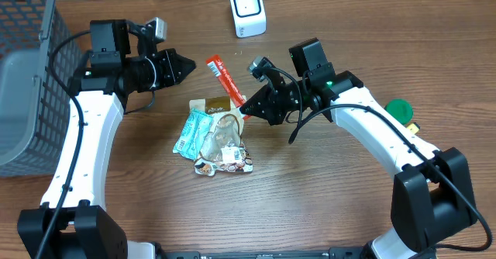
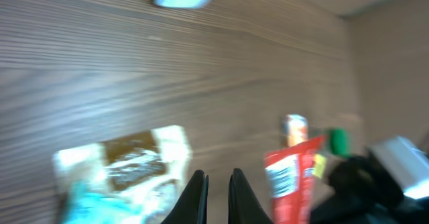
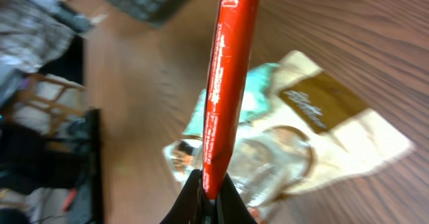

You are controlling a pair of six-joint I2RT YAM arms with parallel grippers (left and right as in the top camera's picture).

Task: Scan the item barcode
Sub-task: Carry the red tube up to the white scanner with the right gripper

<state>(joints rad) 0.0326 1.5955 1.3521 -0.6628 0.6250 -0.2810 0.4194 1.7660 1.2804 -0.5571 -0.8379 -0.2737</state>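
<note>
A: Gripping the red stick pack (image 1: 223, 74) by one end, right end effector (image 1: 245, 104) clamped, beside the snack pile (image 1: 217, 135) on the worktop (image 1: 325, 205).
B: Looks light, bendy; best pinched at the seam. Left end effector (image 1: 191, 63) closed, empty.

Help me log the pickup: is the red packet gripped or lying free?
Gripped: the right wrist view shows the right tool shut on one end of the red packet.

I see a matt wood-grain table (image 1: 310, 205), a glossy red plastic packet (image 3: 228, 83), and a smooth white plastic scanner (image 1: 247, 9).
</note>
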